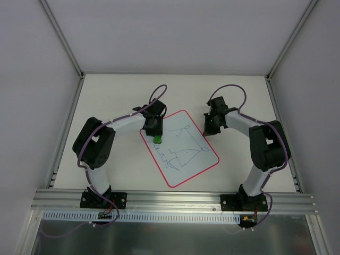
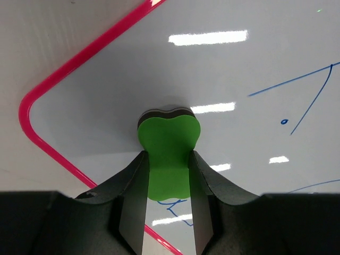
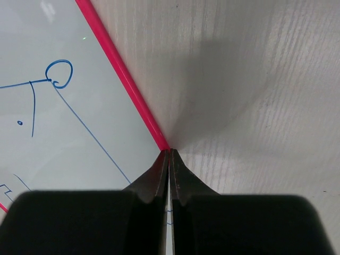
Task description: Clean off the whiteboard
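Note:
The whiteboard (image 1: 183, 151) lies tilted on the table, white with a red rounded border and thin blue line drawings. My left gripper (image 1: 157, 137) is shut on the green eraser block (image 2: 169, 146) and holds it on the board near its upper left corner (image 2: 48, 101). The block's dark underside touches the board surface. My right gripper (image 1: 208, 130) is shut and empty, its tips pressed at the board's red right edge (image 3: 127, 79). The blue drawing shows in the right wrist view (image 3: 58, 74) and in the left wrist view (image 2: 313, 90).
Aluminium rails (image 1: 175, 199) run along the near edge, with the arm bases bolted on them. White walls with metal posts (image 1: 64, 42) enclose the table on three sides. Purple cables loop above both wrists.

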`<state>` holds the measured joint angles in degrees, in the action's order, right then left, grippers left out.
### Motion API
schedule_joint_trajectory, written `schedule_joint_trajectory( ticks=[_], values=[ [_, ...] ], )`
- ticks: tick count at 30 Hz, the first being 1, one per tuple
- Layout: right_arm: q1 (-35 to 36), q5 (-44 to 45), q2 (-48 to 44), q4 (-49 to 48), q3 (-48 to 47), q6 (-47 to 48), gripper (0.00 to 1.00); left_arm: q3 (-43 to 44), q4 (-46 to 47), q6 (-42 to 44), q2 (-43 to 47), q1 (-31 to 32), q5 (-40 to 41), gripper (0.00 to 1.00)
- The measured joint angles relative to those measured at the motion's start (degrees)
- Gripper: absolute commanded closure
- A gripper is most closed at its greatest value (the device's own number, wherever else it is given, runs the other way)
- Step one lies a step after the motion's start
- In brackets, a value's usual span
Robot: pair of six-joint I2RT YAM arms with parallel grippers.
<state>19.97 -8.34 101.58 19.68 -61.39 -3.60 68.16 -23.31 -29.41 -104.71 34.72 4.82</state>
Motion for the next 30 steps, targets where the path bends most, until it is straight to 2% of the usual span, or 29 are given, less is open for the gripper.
schedule_joint_trajectory(
  ticks=[6, 14, 19, 24, 30],
  values=[
    [0.0, 0.2, 0.0, -0.2, 0.0, -0.3, 1.00, 0.3, -0.5, 0.4, -0.2, 2.5, 2.9, 1.00],
    [0.0, 0.3, 0.0, -0.2, 0.0, -0.3, 1.00, 3.0, -1.6, -0.9, -2.3, 15.5, 1.6, 1.00],
    [0.1, 0.4, 0.0, -0.2, 0.0, -0.4, 1.00, 2.1, -1.4, -3.1, -1.8, 20.0, 1.3, 1.00],
    [0.1, 0.4, 0.0, -0.3, 0.0, -0.6, 1.00, -2.4, 0.9, -6.1, 1.3, 17.5, 0.2, 1.00],
    [0.2, 0.4, 0.0, -1.4, 0.3, -1.0, 1.00, -7.4, 0.3, -7.0, 5.7, 6.3, 0.0, 1.00]
  ],
)
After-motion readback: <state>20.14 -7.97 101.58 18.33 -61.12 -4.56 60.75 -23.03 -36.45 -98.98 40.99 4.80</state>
